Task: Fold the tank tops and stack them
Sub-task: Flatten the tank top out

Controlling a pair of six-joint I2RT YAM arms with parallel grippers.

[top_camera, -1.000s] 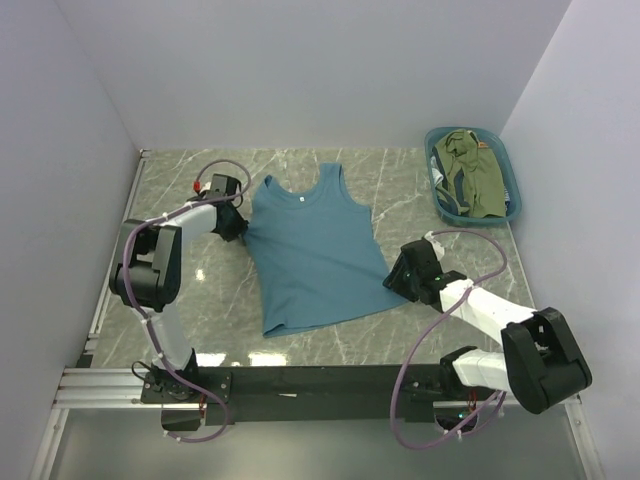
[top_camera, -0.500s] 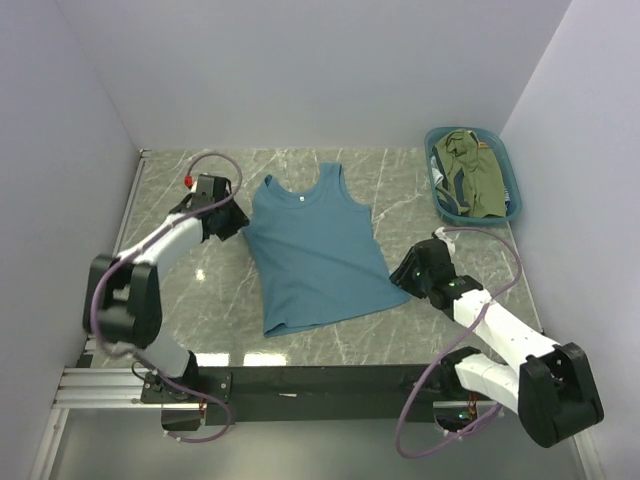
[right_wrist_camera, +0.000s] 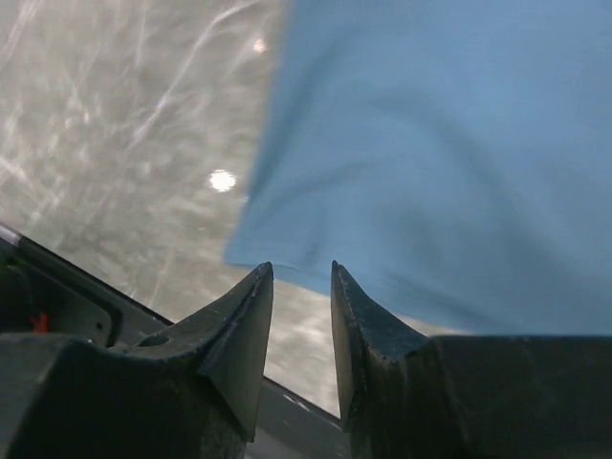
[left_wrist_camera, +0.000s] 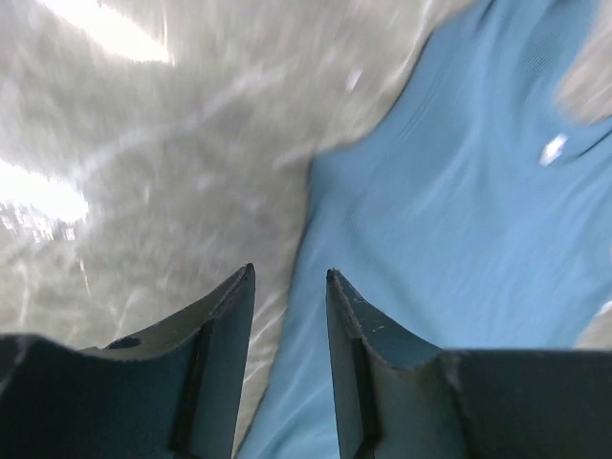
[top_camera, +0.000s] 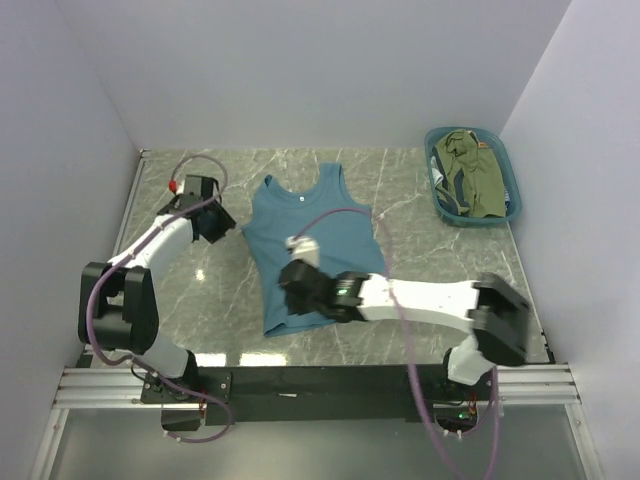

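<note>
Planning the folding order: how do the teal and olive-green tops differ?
The teal top lies spread flat on the table; the olive-green top is bunched up in the basket. The teal top lies alone; the olive-green top shares space with other cloth. Neither is folded.

No words, numbers or signs can be read anywhere in these views. The teal tank top (top_camera: 320, 255) has a small white tag (top_camera: 297, 200) inside its neck, at 12 o'clock on the top. The tag is too small to read from above. In the left wrist view it is only a blurry white spot.
</note>
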